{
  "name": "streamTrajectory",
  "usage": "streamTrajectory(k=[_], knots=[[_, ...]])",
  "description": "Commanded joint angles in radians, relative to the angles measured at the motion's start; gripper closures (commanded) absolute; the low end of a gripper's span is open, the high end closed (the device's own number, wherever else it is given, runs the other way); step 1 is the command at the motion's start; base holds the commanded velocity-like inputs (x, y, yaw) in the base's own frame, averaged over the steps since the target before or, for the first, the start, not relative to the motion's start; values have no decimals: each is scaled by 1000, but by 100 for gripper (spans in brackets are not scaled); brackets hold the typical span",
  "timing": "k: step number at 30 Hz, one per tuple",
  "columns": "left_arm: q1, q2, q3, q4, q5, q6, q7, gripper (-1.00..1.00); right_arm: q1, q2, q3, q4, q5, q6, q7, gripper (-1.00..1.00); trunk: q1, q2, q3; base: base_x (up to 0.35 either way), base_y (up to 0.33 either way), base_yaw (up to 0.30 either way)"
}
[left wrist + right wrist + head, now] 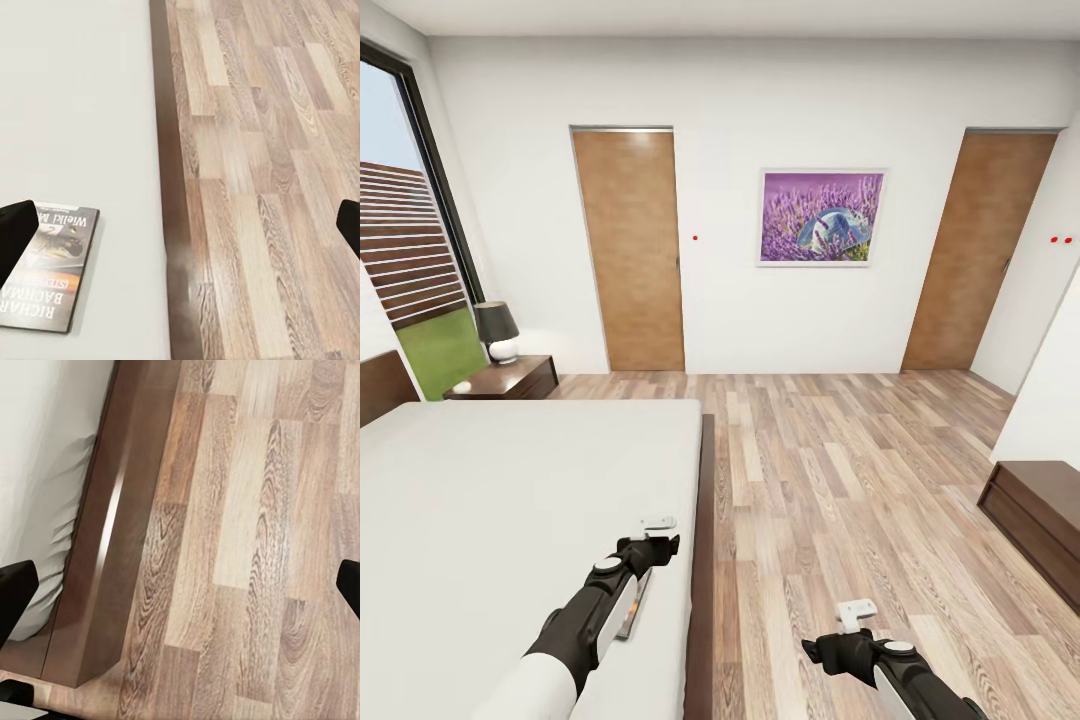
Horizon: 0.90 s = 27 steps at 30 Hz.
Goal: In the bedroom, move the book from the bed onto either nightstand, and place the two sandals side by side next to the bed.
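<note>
- Running down the far left of the head view, a tall dark-framed window [420,200] shows slatted fencing and a patch of green outside.
- Just beside it, a low nightstand [510,378] of glossy reddish-brown wood carries a black-shaded lamp [497,330] on a white base, leaving some bare top in front of the lamp.
- The bed [510,520] fills the lower left: a plain, smooth white mattress with a dark brown frame rail along its right edge and a piece of dark headboard at the far left.
- The left pincer [656,545] hovers over the mattress close to that right edge; in the left wrist view its black fingertips [15,232] stand wide apart, holding nothing.
- The book [49,266], a thin flat paperback with a grey-and-dark pictured cover and white lettering, lies on the mattress near the frame edge, under the left arm and partly behind one fingertip in the wrist view.
- Right of the bed, light wood-plank floor [840,470] with strong grain runs open to the back wall, giving broad room to move.
- The back wall holds a brown door [630,250], a framed lavender picture [822,217] and a second brown door [980,250].
- The right pincer [838,650] hangs over bare floor beside the bed frame, fingers spread wide and empty.
- A dark brown cabinet [1040,520] sits at the right edge.
</note>
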Motion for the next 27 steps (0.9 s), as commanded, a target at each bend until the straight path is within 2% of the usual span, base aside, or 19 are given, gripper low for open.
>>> streamTrajectory(k=[1,9,16,23,24,27], knots=[[-1,0,-2,-2,8,6,3,-100,-1,-1,4,-2,-7,5,-1,-100,1,-2,-2,0,0,0],[1,1,3,4,13,10,1,-100,5,-3,3,1,-4,3,-4,-100,1,-2,-2,0,0,0],[-39,4,11,-36,52,49,32,-100,45,-8,-7,41,7,-36,-22,-100,1,-2,-2,0,0,0],[-79,24,15,-76,90,88,71,-100,63,-10,-9,80,10,-75,-26,-100,1,-2,-2,0,0,0],[-91,34,16,-83,163,108,101,-100,64,-10,-9,144,11,-95,-27,-100,1,-2,-2,0,0,0],[-96,51,18,-88,169,107,124,-100,65,-10,-7,150,11,-103,-28,-100,1,-2,-2,0,0,0]])
